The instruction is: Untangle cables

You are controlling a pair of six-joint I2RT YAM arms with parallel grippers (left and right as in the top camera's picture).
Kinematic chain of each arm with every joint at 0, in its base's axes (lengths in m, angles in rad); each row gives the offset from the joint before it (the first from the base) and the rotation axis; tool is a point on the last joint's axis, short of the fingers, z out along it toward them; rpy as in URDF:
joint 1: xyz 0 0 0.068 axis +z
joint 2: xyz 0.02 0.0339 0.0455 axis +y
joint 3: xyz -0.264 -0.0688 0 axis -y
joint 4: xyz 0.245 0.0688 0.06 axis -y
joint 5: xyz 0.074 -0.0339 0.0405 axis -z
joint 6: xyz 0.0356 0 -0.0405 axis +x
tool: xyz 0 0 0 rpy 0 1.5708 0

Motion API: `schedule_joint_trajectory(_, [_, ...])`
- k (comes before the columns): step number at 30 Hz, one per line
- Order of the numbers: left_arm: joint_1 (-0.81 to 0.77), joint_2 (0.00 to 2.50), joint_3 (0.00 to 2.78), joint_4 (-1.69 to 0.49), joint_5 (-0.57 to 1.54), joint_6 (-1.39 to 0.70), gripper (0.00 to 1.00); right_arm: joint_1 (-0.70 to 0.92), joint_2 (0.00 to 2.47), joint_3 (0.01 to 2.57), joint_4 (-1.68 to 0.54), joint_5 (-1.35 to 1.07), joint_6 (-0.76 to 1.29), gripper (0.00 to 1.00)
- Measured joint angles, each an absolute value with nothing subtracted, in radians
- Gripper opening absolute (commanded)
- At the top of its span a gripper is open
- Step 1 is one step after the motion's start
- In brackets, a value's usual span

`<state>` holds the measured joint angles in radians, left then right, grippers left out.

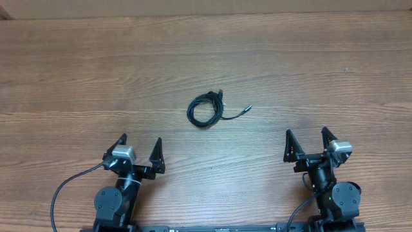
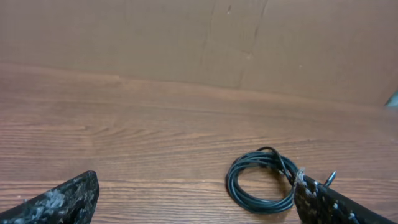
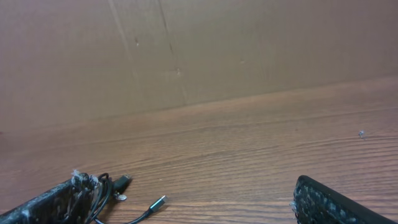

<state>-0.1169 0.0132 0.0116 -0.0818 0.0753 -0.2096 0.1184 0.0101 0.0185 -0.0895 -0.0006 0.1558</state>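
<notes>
1. The left gripper (image 1: 141, 138) and right gripper (image 1: 306, 131) both have their jaws spread wide. Nothing sits between them and neither touches anything.
2. The cables (image 1: 206, 109) lie in one small tight coil on the table (image 1: 64, 64). They are ahead and to the right of the left gripper, ahead and to the left of the right one, and well apart from both.
3. One plug tip (image 1: 246, 109) trails out of the coil on the side nearer the right gripper.
4. Risk: if I close on the whole coil, I clamp every strand together and probably tighten the tangle.
5. Risk: the cords are thin and lie flat on the wood. A shallow approach could make the fingertips skid over them or shove the coil further ahead.
6. Risk: pulling the trailing plug with nothing pinning the coil would likely drag the whole bundle along.
7. I cannot tell how many cords there are or where they cross.
</notes>
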Motion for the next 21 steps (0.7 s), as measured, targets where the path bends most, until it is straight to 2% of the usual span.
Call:
schedule_joint_trajectory(14, [-0.117, 0.026, 0.177, -0.287, 0.080, -0.234, 0.99, 0.118, 0.010, 0.019, -0.090, -0.001, 0.156, 1.00])
schedule_joint_trajectory(21, [-0.117, 0.183, 0.263, -0.293, 0.080, -0.234, 1.00, 0.118, 0.010, 0.019, -0.091, -0.001, 0.156, 1.00])
